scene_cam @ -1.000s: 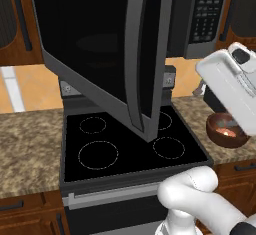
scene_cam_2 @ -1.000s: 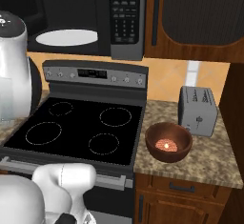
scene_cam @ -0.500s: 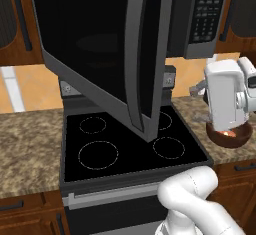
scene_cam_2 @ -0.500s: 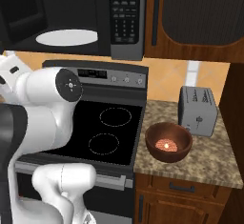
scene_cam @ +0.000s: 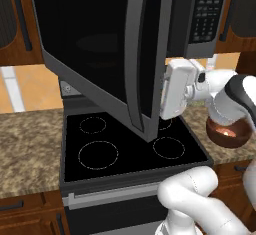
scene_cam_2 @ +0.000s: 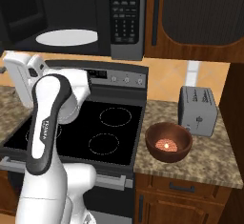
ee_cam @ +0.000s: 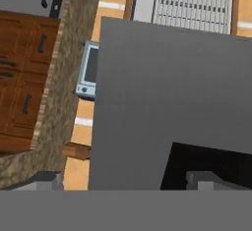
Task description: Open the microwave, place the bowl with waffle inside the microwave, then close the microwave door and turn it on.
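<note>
Microwave door (scene_cam: 105, 54) swung wide over stove (scene_cam_2: 95, 127). My fingers (ee_cam: 125, 178) spread apart, empty, just beside its free edge. Bowl (scene_cam_2: 168, 142) with waffle (scene_cam_2: 167, 145) on worktop (scene_cam_2: 209, 158), beside toaster (scene_cam_2: 198, 109).

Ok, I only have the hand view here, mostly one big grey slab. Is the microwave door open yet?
Observer: Yes. The microwave door stands wide open, and the right base view shows the white turntable plate inside.
Operator: And the bowl?
Observer: The bowl sits on the counter right of the stove, in front of the toaster, with the waffle in it.
</note>
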Controlling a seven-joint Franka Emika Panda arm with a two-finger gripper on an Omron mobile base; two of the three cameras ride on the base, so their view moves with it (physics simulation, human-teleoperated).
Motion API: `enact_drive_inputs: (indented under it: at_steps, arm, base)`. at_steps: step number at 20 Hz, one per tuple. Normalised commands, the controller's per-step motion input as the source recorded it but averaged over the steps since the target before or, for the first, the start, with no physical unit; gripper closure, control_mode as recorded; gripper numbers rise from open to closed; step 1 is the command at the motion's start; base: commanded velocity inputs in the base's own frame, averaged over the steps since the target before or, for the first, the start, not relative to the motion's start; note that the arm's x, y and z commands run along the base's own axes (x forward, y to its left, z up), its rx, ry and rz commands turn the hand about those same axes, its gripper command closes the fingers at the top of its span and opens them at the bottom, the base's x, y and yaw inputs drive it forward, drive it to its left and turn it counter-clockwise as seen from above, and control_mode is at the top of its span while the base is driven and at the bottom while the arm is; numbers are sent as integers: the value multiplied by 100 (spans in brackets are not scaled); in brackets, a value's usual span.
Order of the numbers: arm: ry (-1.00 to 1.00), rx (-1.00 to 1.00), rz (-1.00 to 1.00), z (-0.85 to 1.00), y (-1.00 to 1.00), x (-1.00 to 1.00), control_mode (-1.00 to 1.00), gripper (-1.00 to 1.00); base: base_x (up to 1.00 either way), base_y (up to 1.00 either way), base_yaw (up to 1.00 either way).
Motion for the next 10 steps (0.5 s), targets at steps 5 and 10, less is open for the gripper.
enact_drive_inputs:
  at_steps: [5, 10]
  arm:
    - [8, 6, 24, 2, 95, 5, -100, -100]
    - [5, 2, 21, 15, 96, 0, -100, -100]
  base:
    - [0, 0, 0]
    - [0, 0, 0]
